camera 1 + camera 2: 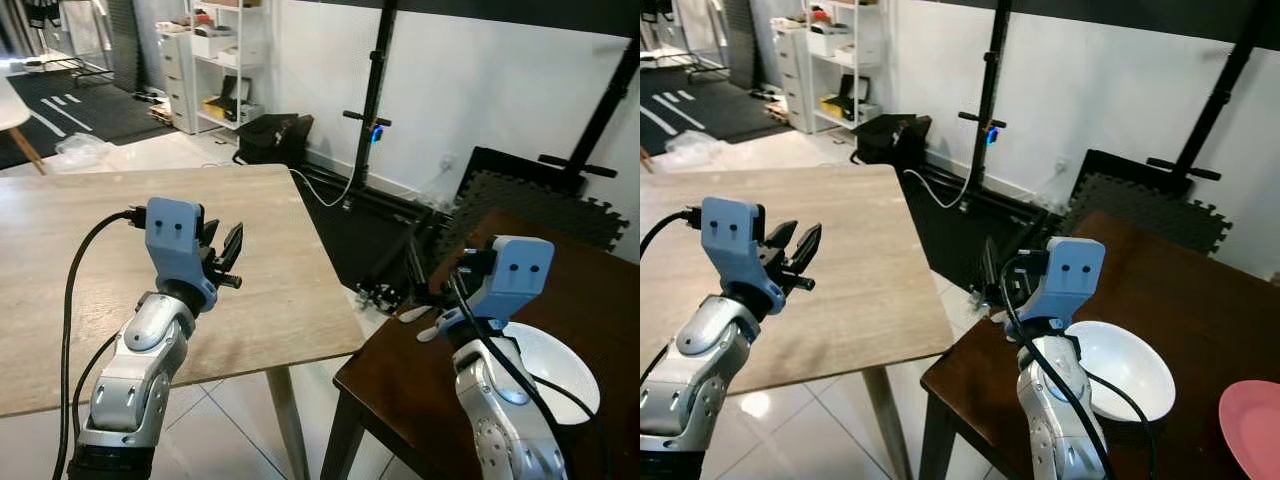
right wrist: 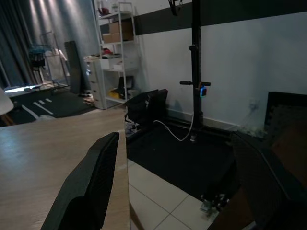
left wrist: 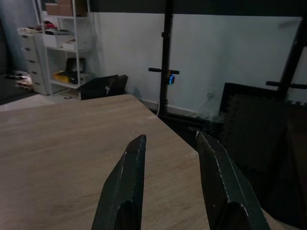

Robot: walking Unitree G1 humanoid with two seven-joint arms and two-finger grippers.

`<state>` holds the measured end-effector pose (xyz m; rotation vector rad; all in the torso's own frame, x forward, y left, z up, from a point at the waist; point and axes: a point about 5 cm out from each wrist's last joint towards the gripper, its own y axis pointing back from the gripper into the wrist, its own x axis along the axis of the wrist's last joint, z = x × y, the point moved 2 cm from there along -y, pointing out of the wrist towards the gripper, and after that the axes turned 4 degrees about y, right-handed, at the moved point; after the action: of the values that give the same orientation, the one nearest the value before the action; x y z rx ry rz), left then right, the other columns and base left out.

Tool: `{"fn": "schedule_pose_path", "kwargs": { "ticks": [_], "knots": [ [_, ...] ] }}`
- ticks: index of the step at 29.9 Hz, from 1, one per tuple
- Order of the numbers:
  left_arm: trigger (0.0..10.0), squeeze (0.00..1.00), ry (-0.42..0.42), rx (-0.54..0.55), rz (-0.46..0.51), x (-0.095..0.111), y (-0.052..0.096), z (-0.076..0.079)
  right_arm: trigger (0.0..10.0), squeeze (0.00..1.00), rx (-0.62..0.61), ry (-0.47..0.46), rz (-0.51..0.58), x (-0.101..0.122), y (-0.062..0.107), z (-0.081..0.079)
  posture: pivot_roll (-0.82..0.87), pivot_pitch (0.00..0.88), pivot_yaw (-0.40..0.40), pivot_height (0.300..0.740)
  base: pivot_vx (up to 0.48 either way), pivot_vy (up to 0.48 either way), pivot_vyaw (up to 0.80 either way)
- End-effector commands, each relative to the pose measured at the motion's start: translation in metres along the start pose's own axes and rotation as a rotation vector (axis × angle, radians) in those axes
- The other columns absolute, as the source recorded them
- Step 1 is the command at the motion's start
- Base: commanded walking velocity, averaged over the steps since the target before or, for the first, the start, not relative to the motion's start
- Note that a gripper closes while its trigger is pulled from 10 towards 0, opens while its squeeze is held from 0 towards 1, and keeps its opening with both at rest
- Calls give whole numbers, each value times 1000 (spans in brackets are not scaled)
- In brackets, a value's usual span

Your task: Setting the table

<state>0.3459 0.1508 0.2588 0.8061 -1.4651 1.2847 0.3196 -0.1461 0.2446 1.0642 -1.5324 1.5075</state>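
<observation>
A white bowl (image 1: 1127, 366) sits on the dark wooden table (image 1: 600, 290) at my right, beside my right arm (image 1: 500, 395). A pink plate (image 1: 1252, 425) lies at that table's right edge. Two white spoons (image 1: 416, 314) rest near the dark table's left corner. My right gripper (image 2: 177, 141) is held above that corner, open, with nothing between its fingers (image 2: 91, 182). At my left, my left gripper (image 1: 222, 255) hovers over the bare light wooden table (image 1: 100, 220), also open and holding nothing.
A tiled gap (image 1: 310, 400) separates the two tables. Behind them stand a black pole stand (image 1: 372, 100), a black bag (image 1: 270, 135), white shelves (image 1: 215, 60) and dark foam mats (image 1: 520, 190) against the white wall.
</observation>
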Motion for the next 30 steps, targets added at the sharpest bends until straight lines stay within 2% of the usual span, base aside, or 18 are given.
{"fn": "schedule_pose_path", "kwargs": {
  "ticks": [1,19,26,30],
  "knots": [
    [10000,0,-2,16,-18,-3,0,-4,10000,0,-3,3,-8,-1,2,0,29,0,-9,740,0,480,0],
    [10000,0,-5,11,-15,-3,-1,-3,10000,0,1,12,-8,-1,1,1,28,0,-11,740,0,480,0],
    [10000,0,-7,8,-16,-3,-1,-3,10000,0,0,16,-8,-1,1,1,28,0,-11,740,0,480,584],
    [10000,0,-8,7,-19,-3,-2,-2,10000,0,-2,13,-8,-1,1,1,24,0,-8,740,0,411,0]
  ]
}}
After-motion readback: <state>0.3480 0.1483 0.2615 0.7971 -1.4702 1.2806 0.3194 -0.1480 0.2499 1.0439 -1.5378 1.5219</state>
